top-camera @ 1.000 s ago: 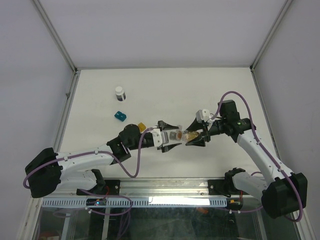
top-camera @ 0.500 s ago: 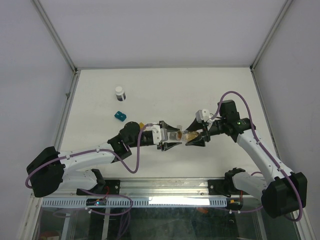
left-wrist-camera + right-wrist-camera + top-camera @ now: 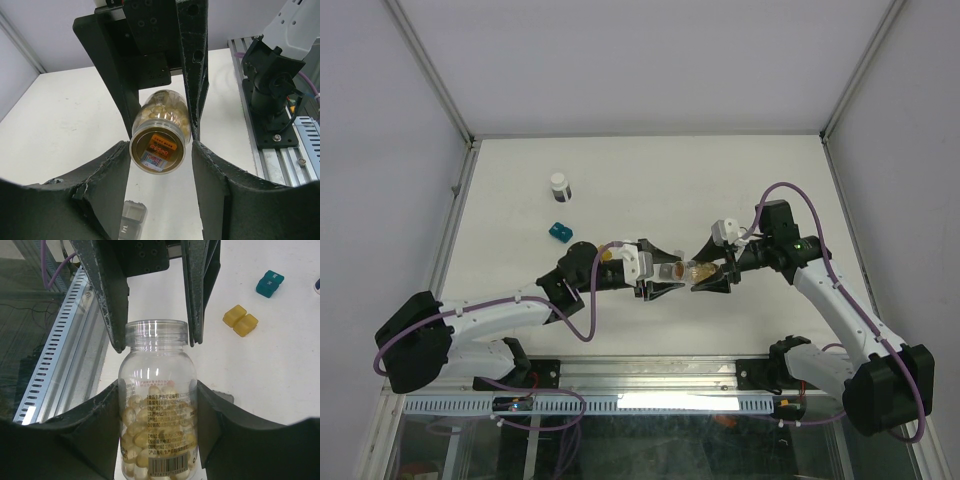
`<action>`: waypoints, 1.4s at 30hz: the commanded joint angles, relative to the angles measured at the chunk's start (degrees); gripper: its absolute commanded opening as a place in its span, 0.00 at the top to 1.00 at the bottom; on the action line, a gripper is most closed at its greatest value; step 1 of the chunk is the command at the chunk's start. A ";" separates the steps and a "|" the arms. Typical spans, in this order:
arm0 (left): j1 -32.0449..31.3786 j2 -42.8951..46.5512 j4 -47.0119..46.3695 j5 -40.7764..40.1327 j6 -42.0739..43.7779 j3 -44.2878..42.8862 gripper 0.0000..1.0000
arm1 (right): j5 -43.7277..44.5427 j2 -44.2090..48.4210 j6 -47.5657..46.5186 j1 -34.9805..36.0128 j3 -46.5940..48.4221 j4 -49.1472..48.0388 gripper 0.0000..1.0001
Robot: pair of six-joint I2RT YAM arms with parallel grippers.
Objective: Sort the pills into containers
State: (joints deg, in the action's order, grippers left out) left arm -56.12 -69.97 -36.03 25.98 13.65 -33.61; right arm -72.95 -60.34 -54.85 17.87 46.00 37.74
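While the right gripper [image 3: 157, 385] is clamped around the pill bottle [image 3: 157, 430], the left gripper [image 3: 156, 345] straddles its neck and I can't tell if it's actually pinching. Yellow container [image 3: 240, 320] and teal container [image 3: 270, 283] sit on the tabletop [image 3: 280, 380] behind the left gripper.

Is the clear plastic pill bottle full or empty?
Partly full: the clear plastic pill bottle holds yellow pills toward its base; the neck end is empty.

Bright, even light from overhead leaves only faint, soft shadows on the white table [image 3: 720, 180]. Small glints streak the clear pill bottle [image 3: 157, 405]. In the wrist views the nearest fingers [image 3: 65, 437] look soft and bowed.
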 commanded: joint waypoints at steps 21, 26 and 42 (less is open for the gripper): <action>0.97 -0.45 -5.26 -4.17 -26.32 -0.86 1.00 | -1.42 -0.37 -0.65 0.17 1.01 -1.04 1.00; -1.26 2.65 1.33 -19.61 -44.36 -1.02 1.00 | -0.97 -0.70 0.98 0.20 0.92 -2.20 1.00; -6.72 4.79 9.14 -26.46 -44.08 -4.65 0.20 | -0.45 -1.10 2.37 0.10 0.83 -3.22 1.00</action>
State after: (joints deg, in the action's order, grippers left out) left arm -62.33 -67.33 -24.01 -0.16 -31.31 -36.47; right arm -72.66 -61.63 -51.35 17.87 46.00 38.09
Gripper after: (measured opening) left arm 0.642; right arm 0.551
